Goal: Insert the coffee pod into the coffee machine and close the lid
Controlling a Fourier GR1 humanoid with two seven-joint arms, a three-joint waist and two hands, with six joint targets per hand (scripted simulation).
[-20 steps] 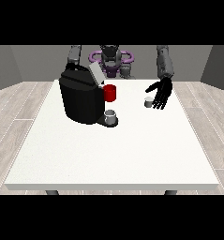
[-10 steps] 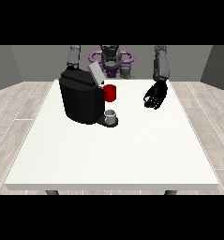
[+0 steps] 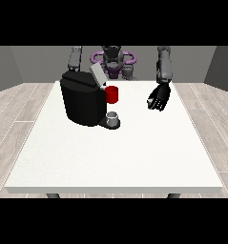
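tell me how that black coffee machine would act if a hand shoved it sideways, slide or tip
The coffee machine looks wide and squat, with a broad base flat on the white table, so it would probably slide rather than tip. Its bulk suggests it is fairly heavy and stiff. The raised lid looks thin, so a push there might just swing it.

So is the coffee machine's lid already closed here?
No, the lid stands tilted up above the black coffee machine, with the hand at the view's right off to the side, apart from it.
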